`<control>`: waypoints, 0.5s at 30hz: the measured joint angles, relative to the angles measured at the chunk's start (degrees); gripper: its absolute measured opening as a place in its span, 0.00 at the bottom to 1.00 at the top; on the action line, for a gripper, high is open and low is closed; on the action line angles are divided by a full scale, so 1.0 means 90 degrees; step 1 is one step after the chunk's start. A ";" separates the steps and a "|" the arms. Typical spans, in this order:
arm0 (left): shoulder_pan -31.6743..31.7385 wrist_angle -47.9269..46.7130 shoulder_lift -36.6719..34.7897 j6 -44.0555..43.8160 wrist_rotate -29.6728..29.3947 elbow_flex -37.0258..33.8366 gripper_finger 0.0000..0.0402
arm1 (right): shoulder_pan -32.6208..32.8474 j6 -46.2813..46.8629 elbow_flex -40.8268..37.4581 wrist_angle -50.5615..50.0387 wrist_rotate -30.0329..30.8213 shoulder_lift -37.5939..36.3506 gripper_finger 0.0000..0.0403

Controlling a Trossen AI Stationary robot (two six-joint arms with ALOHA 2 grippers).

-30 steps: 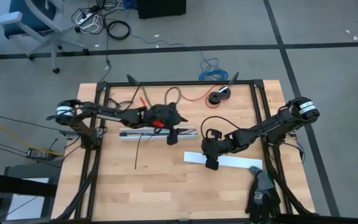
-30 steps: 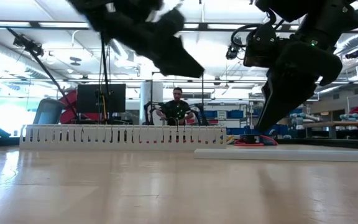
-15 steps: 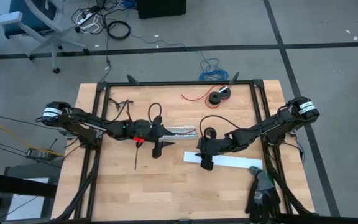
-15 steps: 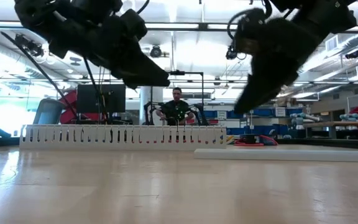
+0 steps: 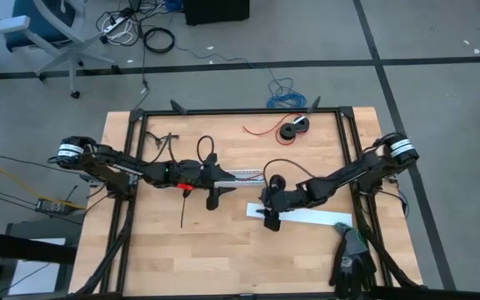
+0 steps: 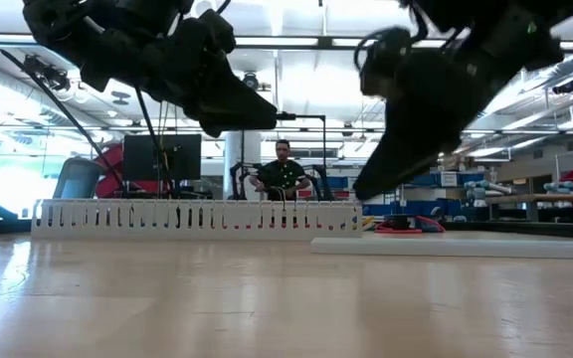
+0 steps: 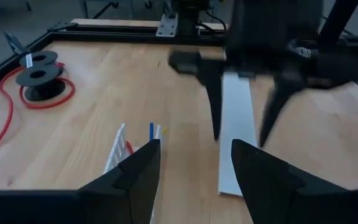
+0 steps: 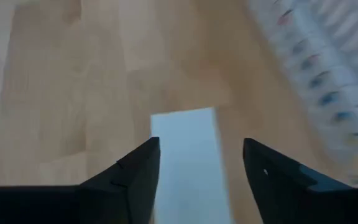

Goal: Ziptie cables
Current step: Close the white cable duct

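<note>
cables (image 7: 155, 132): light, floppy; grab at bundled end
left gripper (image 7: 194, 177): open, empty, cables just ahead of fingers
right gripper (image 8: 201, 177): open, empty

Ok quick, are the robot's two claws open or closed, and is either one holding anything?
Left claw: open, holding nothing, above the wooden table.
Right claw: open, holding nothing, over the white strip.

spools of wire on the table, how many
2, side by side at the table's far edge on the right-arm side: both black, with loose red wire around them. More could sit hidden under the arms.
</note>
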 joint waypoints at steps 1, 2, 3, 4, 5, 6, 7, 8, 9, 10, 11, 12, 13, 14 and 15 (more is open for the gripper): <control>0.0000 0.0003 0.0000 -0.0063 0.0001 0.0000 0.52 | 0.0011 -0.0007 -0.0002 0.0202 -0.0109 0.0177 0.56; 0.0000 0.0010 0.0000 -0.0103 0.0000 0.0000 0.52 | 0.0026 -0.0088 -0.0002 0.0418 -0.0259 0.0312 0.58; 0.0000 0.0005 0.0000 -0.0118 0.0000 0.0000 0.52 | 0.0041 -0.0173 -0.0002 0.0554 -0.0424 0.0405 0.60; -0.0002 0.0007 0.0000 -0.0119 0.0000 0.0000 0.52 | 0.0049 -0.0226 -0.0002 0.0664 -0.0586 0.0467 0.62; -0.0008 0.0002 0.0000 -0.0121 0.0000 0.0000 0.52 | 0.0056 -0.0241 -0.0002 0.0749 -0.0649 0.0510 0.64; -0.0019 0.0007 0.0000 -0.0123 0.0000 0.0000 0.52 | 0.0064 -0.0245 -0.0002 0.0761 -0.0667 0.0524 0.66; -0.0033 0.0008 0.0001 -0.0122 -0.0004 0.0000 0.52 | 0.0067 -0.0237 -0.0002 0.0746 -0.0668 0.0524 0.67; -0.0045 0.0008 0.0001 -0.0123 -0.0001 0.0000 0.52 | 0.0059 -0.0218 0.0000 0.0745 -0.0657 0.0524 0.67; -0.0058 0.0007 0.0002 -0.0123 0.0000 0.0000 0.52 | 0.0054 -0.0223 0.0002 0.0708 -0.0588 0.0524 0.67; -0.0071 0.0008 0.0002 -0.0121 0.0000 0.0000 0.52 | 0.0052 -0.0309 0.0002 0.0640 -0.0458 0.0524 0.67; -0.0080 0.0010 0.0002 -0.0121 0.0000 0.0000 0.52 | 0.0052 -0.0420 0.0002 0.0569 -0.0300 0.0524 0.67; -0.0085 0.0010 0.0001 -0.0121 0.0000 0.0000 0.52 | 0.0052 -0.0505 0.0002 0.0521 -0.0174 0.0524 0.67; -0.0085 0.0010 0.0002 -0.0123 0.0000 0.0000 0.52 | 0.0052 -0.0557 0.0002 0.0490 -0.0055 0.0524 0.67; -0.0085 0.0009 0.0002 -0.0126 0.0000 0.0000 0.52 | 0.0052 -0.0575 0.0002 0.0487 0.0023 0.0524 0.66; -0.0085 0.0008 0.0002 -0.0140 0.0000 0.0000 0.52 | 0.0052 -0.0577 0.0002 0.0499 0.0061 0.0524 0.66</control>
